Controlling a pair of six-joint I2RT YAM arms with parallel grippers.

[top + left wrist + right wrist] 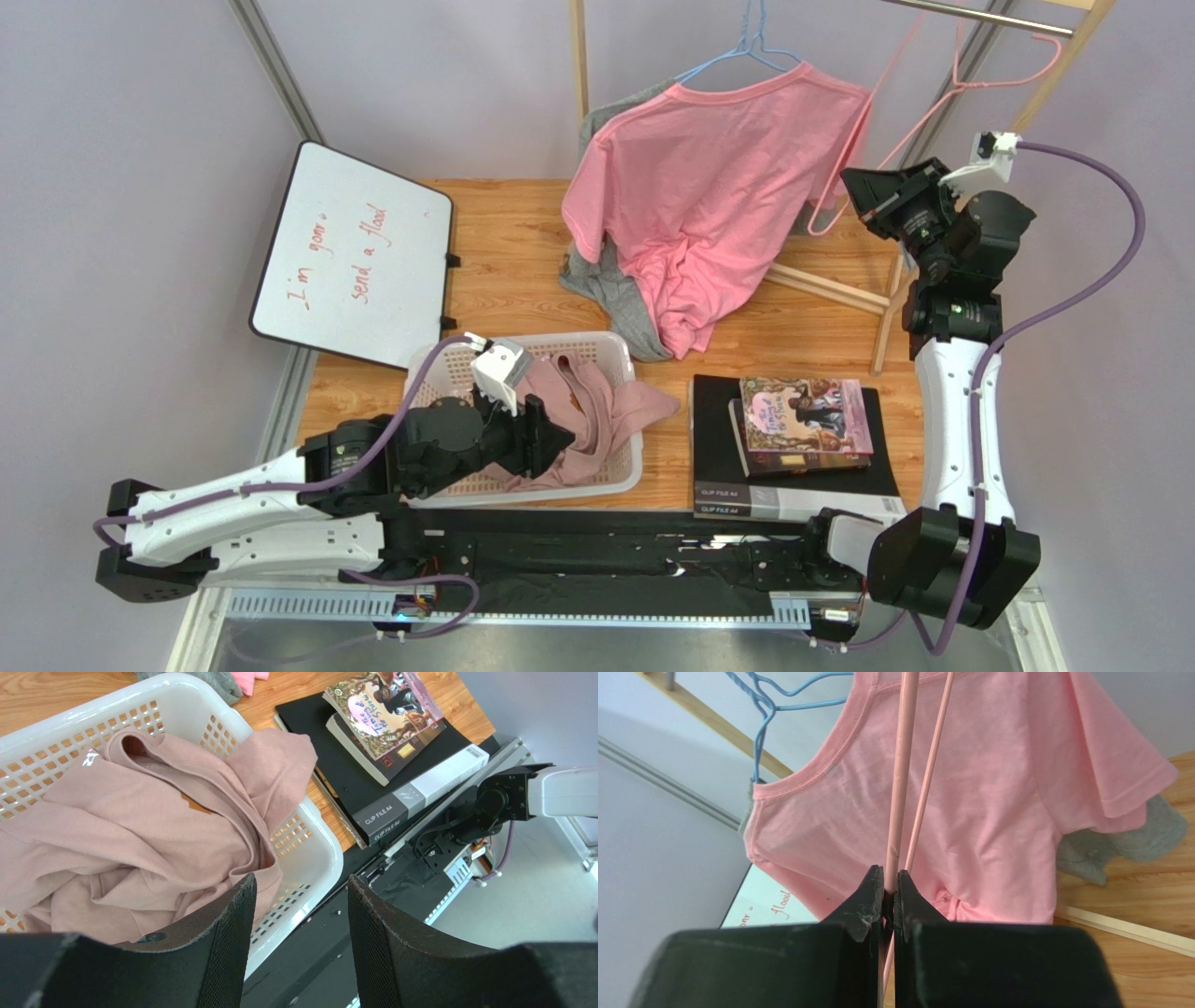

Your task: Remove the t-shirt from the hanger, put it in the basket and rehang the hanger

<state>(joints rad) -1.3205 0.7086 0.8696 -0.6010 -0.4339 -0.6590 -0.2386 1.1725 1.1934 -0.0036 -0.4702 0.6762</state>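
Robot lab: walled wooden table [508, 245]

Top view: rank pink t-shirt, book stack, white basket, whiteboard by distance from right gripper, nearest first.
1. pink t-shirt, just left of the right gripper, which pinches the pink hanger.
2. book stack, table's near right.
3. white basket, near left-centre.
4. whiteboard, far left.

Bright, even light, soft shadows right under the basket [575, 340]; close-up black fingers [224, 952] look kinda blurry.
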